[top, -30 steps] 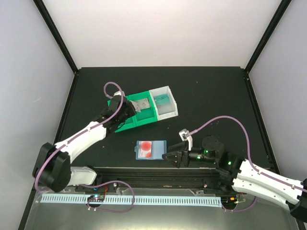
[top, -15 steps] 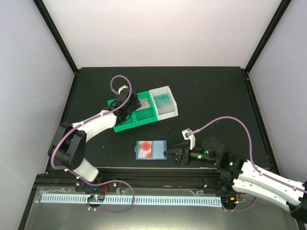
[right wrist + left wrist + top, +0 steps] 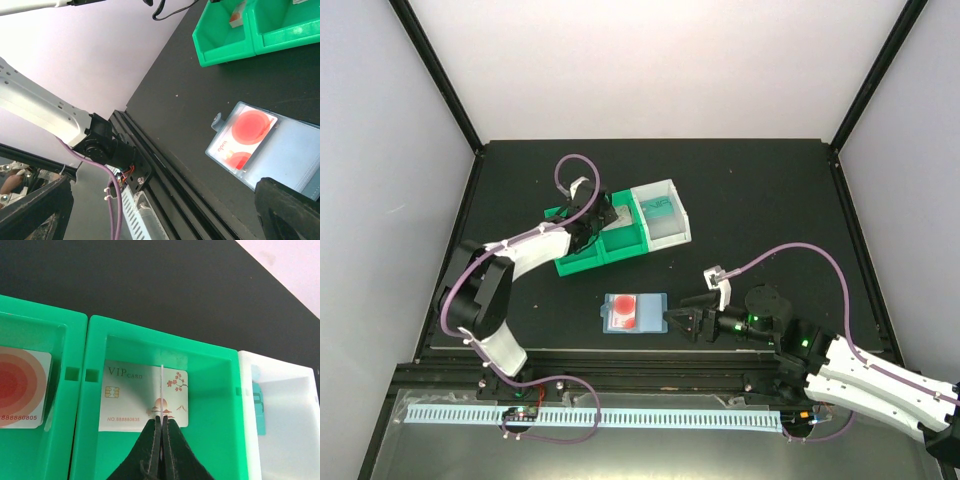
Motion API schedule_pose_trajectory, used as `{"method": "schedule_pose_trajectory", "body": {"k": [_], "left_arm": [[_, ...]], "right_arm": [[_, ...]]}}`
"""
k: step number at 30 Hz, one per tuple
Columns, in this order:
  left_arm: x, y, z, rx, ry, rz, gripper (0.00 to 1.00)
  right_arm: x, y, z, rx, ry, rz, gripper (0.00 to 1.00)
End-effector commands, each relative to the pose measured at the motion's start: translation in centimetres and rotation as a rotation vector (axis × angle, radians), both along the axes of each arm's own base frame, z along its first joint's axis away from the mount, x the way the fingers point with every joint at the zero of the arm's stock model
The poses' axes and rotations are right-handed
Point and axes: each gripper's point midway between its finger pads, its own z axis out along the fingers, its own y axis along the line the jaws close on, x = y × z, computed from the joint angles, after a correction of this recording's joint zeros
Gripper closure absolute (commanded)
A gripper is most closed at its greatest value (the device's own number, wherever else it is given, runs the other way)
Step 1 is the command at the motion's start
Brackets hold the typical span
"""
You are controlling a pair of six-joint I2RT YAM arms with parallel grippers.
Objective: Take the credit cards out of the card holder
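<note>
a: black tabletop, pale walls around it. where's the holder?
b: the flat light-blue translucent plastic card holder lies near the front edge, with a whitish card with red discs in its pocket.
a: the right gripper?
b: at the holder's right edge, jaws spread wide, nothing in them. contact, i can't tell.
a: the left gripper?
b: over the green plastic bin, clenched on a thin white strip, seemingly a card edge-on. below it a white vip card lies flat, and a red-ringed card is in the neighbouring compartment.
a: the white plastic bin?
b: against the green one, a teal-green card inside.
</note>
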Motion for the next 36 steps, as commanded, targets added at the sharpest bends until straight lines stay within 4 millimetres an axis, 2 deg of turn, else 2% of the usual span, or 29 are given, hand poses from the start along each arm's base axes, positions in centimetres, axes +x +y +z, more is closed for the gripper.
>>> {"method": "schedule_pose_trajectory", "body": {"k": [1,5,10,13,23,36], "left_arm": [[2.0,-0.3,1.4,-0.024,-0.055,0.024,0.98],[2.3,-0.5,0.8,-0.022,-0.046,0.022,0.98],[2.6,-0.6,0.4,-0.007,-0.035,0.012,0.9],[2.7,-0.7,0.3,0.005,-0.029,0.008,0.89],[2.9,-0.7,0.5,0.042,-0.025,-0.011,0.84],[3.1,-0.3,-0.6,0.09,0.01,-0.006,0.9]], "right_arm": [[0.6,-0.5,-0.4,-0.016,-0.01,-0.038,0.0],[0.8,-0.5,-0.5,-0.02,-0.014,-0.05,0.0],[1.0,-0.5,-0.8,-0.033,-0.018,-0.059,0.0],[1.0,-0.6,-0.9,-0.039,-0.015,-0.062,0.0],[1.2,-0.7,-0.7,-0.041,-0.016,-0.072,0.0],[1.3,-0.8,-0.4,-0.04,-0.009,-0.087,0.0]]}}
